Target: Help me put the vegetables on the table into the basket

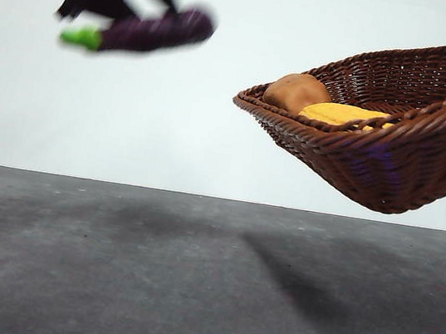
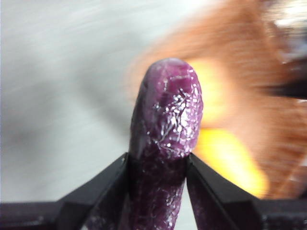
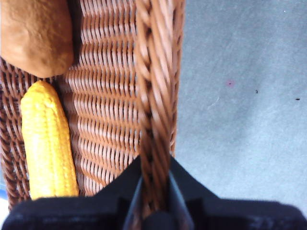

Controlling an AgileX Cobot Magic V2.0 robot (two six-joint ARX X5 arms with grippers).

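Note:
My left gripper (image 2: 158, 165) is shut on the dark purple eggplant (image 2: 165, 124) and holds it high in the air; in the front view the eggplant (image 1: 147, 31) hangs at the upper left with its green stem pointing left, left of the basket. My right gripper (image 3: 156, 187) is shut on the braided rim of the brown wicker basket (image 3: 156, 72) and holds the basket (image 1: 410, 153) tilted above the table (image 1: 189, 280). The brown potato (image 1: 297, 92) and the yellow corn (image 1: 340, 114) lie inside it; both show in the right wrist view, potato (image 3: 33, 33) and corn (image 3: 48, 148).
The dark grey table lies below with the basket's shadow (image 1: 305, 289) on it. A white wall (image 1: 170, 126) stands behind. In the left wrist view the basket and corn show blurred behind the eggplant.

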